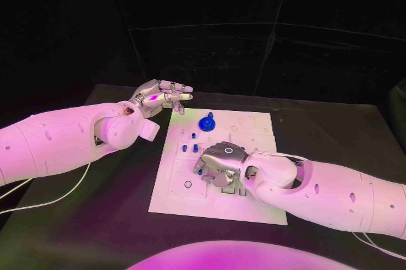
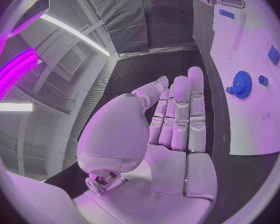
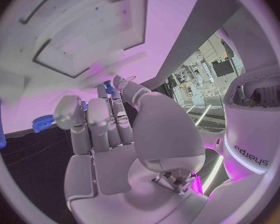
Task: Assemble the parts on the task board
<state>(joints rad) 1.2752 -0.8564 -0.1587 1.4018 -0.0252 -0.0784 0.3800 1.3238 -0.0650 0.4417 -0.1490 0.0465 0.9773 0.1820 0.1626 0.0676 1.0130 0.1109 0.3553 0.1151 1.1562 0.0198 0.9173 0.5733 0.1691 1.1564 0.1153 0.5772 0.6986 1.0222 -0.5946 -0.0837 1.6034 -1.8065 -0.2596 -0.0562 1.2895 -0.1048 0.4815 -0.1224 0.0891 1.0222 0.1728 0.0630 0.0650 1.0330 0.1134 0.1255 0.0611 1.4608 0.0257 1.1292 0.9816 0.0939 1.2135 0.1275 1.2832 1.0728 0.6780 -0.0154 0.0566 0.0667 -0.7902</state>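
The white task board (image 1: 258, 129) lies in the middle of the black table. A blue gear (image 1: 207, 124) stands near its far edge, and small blue parts (image 1: 189, 147) stand left of centre. My right hand (image 1: 218, 164) hovers low over the board's middle with its fingers curled down. In the right wrist view a small blue part (image 3: 107, 84) shows beyond the fingertips of my right hand (image 3: 112, 134). My left hand (image 1: 161, 97) floats off the board's far left corner, fingers stretched out and holding nothing. The left wrist view shows my left hand (image 2: 171, 129) beside the gear (image 2: 241, 83).
Black table (image 1: 101, 223) surrounds the board on all sides. White cables (image 1: 51, 199) trail from my left arm near the table's left edge. Recessed slots (image 1: 233, 191) lie on the board just under my right hand.
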